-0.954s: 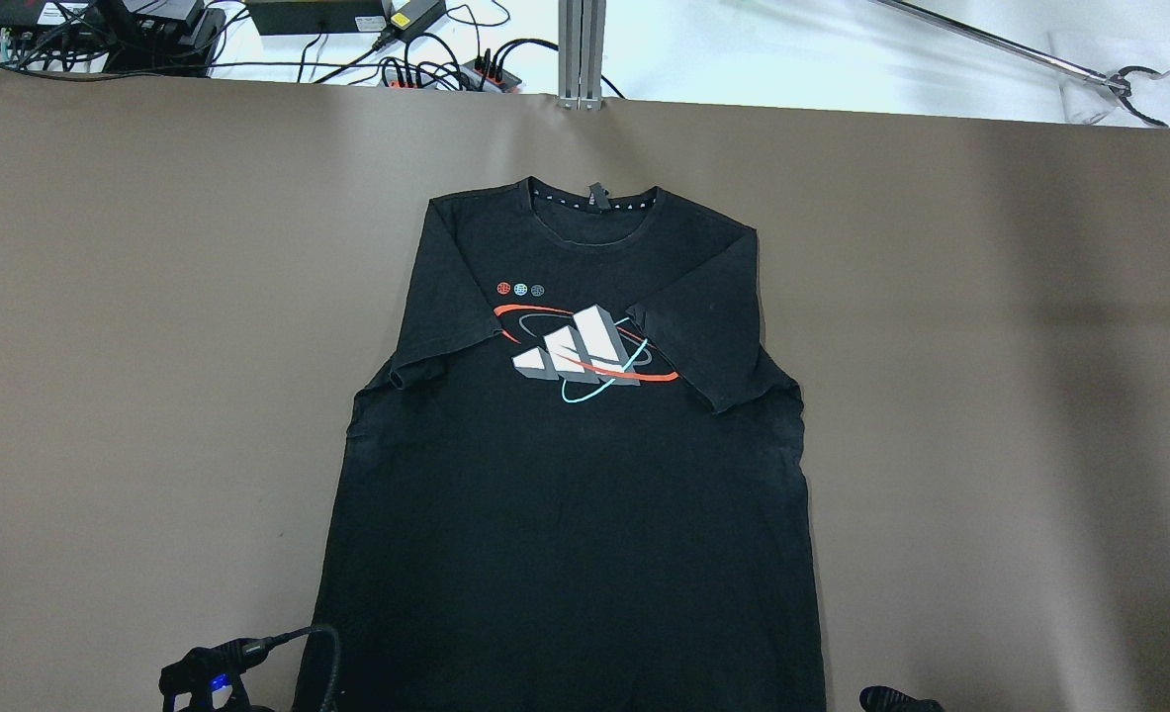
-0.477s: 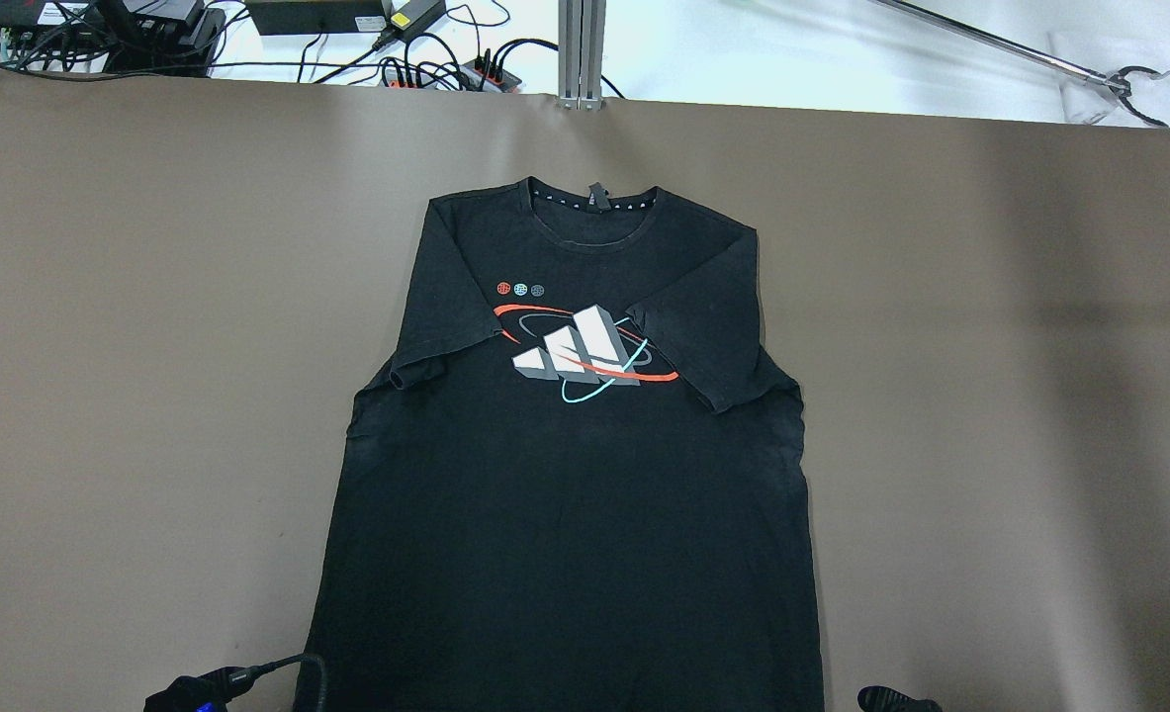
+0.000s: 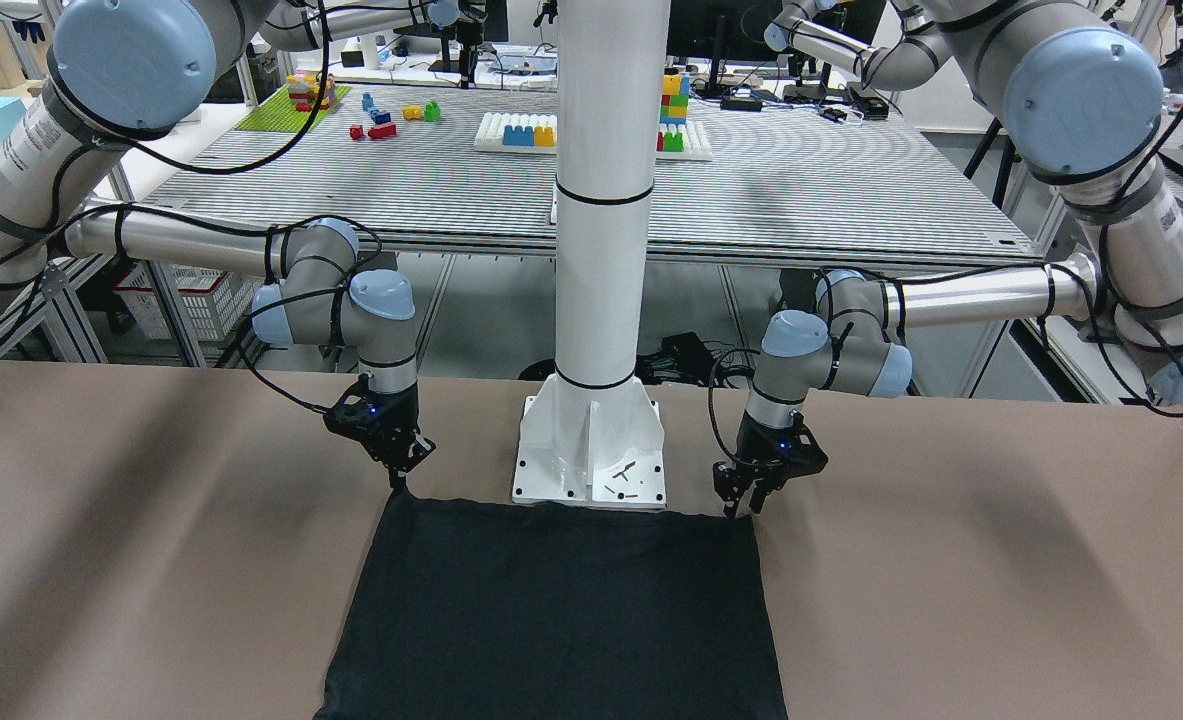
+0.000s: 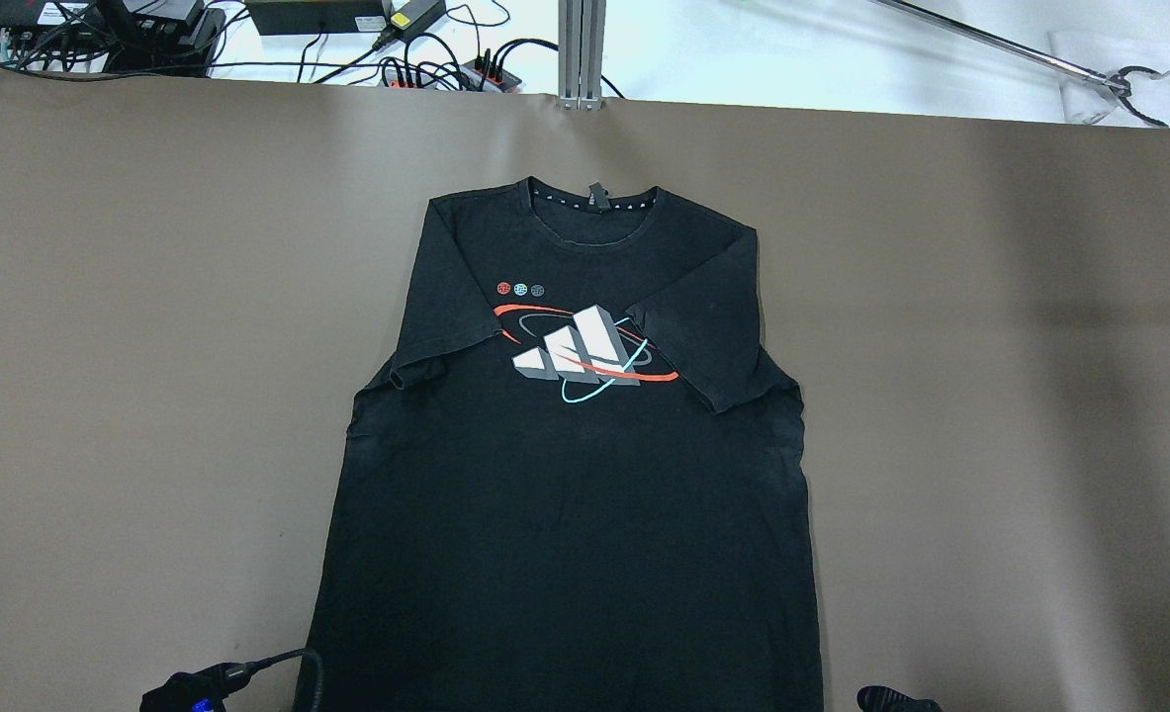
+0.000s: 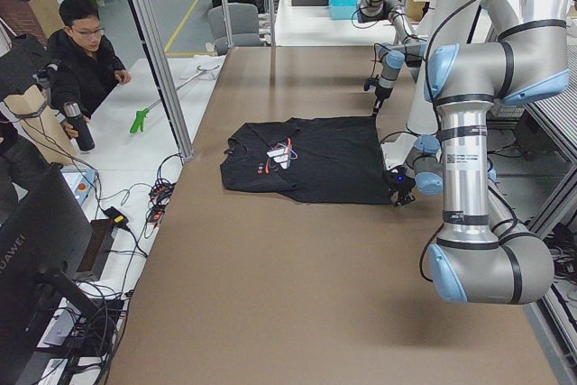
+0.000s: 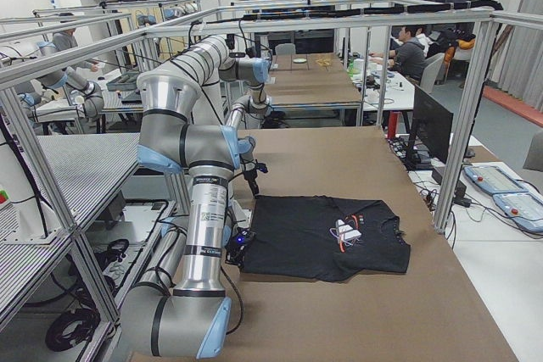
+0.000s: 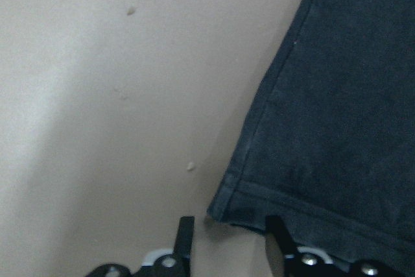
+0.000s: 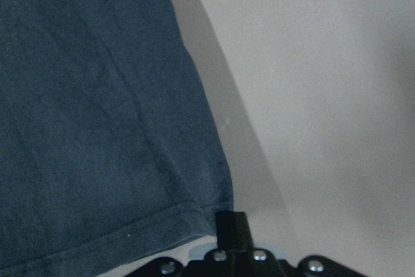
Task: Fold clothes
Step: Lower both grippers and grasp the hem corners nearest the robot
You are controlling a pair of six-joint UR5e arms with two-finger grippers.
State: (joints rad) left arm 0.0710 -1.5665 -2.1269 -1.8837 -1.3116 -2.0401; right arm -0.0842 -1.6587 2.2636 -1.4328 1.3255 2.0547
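The black T-shirt point(image 4: 565, 494) lies flat on the tabletop point(image 4: 149, 297), its hem just ahead of both arms. The left pincer point(image 7: 228, 233) stands parted astride one hem corner. The right pincer point(image 3: 397, 476) meets the other corner, its jaws shut. Probably both will lift the hem evenly.

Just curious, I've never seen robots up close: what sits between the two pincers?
In the front-facing view, the white pillar's base stands between the left pincer and right pincer, with the hem of the black T-shirt running just in front.
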